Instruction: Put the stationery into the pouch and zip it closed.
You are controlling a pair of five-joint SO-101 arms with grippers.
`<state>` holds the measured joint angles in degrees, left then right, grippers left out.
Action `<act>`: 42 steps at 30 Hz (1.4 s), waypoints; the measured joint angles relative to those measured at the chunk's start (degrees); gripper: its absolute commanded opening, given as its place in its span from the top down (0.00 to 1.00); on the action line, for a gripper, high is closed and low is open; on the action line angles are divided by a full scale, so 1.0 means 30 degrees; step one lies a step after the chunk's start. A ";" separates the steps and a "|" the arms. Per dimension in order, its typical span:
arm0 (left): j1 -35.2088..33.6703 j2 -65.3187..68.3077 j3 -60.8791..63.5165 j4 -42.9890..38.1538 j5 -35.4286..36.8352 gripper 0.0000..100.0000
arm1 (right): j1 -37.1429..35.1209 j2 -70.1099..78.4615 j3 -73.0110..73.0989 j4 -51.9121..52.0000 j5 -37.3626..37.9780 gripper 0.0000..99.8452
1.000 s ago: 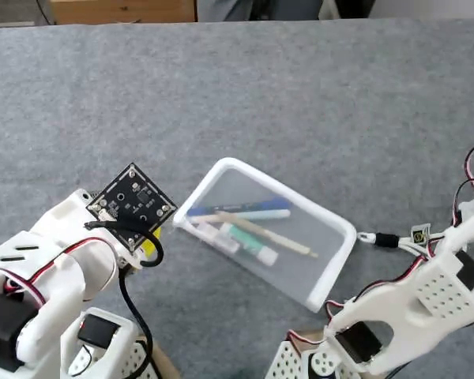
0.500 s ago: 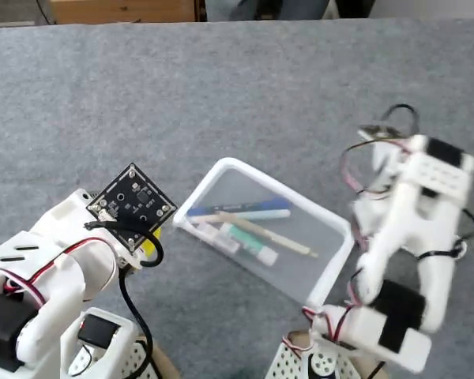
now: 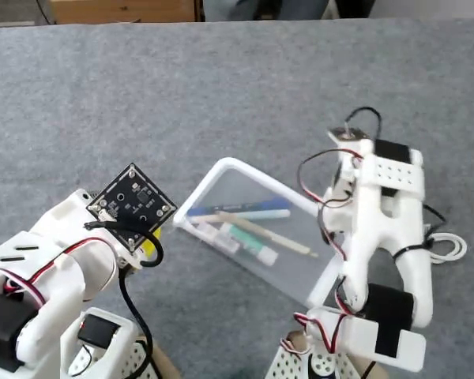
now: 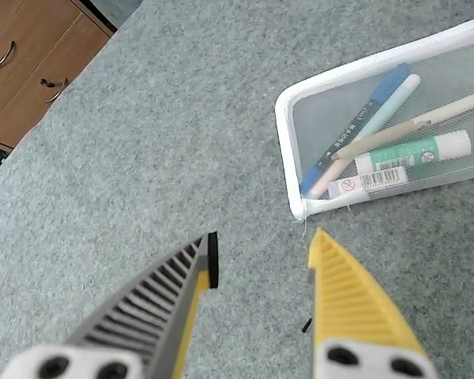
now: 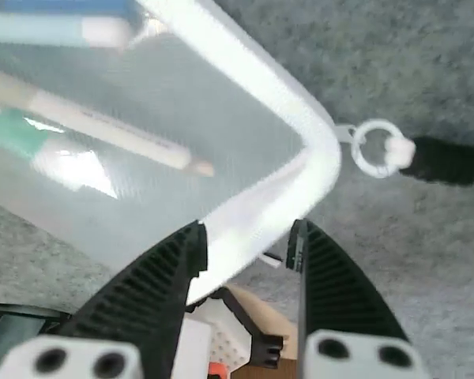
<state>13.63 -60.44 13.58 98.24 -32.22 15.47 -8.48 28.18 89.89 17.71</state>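
A translucent mesh pouch (image 3: 300, 272) with a white zipper edge lies aslant on the grey cloth. Inside it are a blue pen (image 3: 241, 210), a beige pen (image 3: 268, 231) and a green-and-white tube (image 3: 253, 243). My right arm (image 3: 379, 213) hangs over the pouch's right end. In the right wrist view my right gripper (image 5: 245, 237) is open, its black fingers straddling the pouch's (image 5: 245, 110) white corner edge. The zipper pull ring (image 5: 375, 148) with a black tag lies just beyond that corner. My left gripper (image 4: 265, 257) is open over bare cloth, short of the pouch's (image 4: 283, 134) other end.
Wooden furniture (image 3: 122, 9) stands beyond the far table edge, and drawers (image 4: 31, 71) are seen in the left wrist view. Both arm bases occupy the front edge. A white cable (image 3: 450, 249) loops beside the right arm. Bare grey cloth (image 3: 221, 95) stretches behind the pouch.
My right arm has swung up from the front right corner and come in over the pouch's right end. The left arm and the pouch have not moved.
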 measured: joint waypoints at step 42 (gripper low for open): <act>0.0000 -0.0029 0.0000 0.0000 0.0000 0.79 | 0.1553 -0.0088 0.5275 -0.6711 -0.0029 0.91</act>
<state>13.63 -60.53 13.58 98.24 -32.22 20.13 -8.75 44.00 69.76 17.63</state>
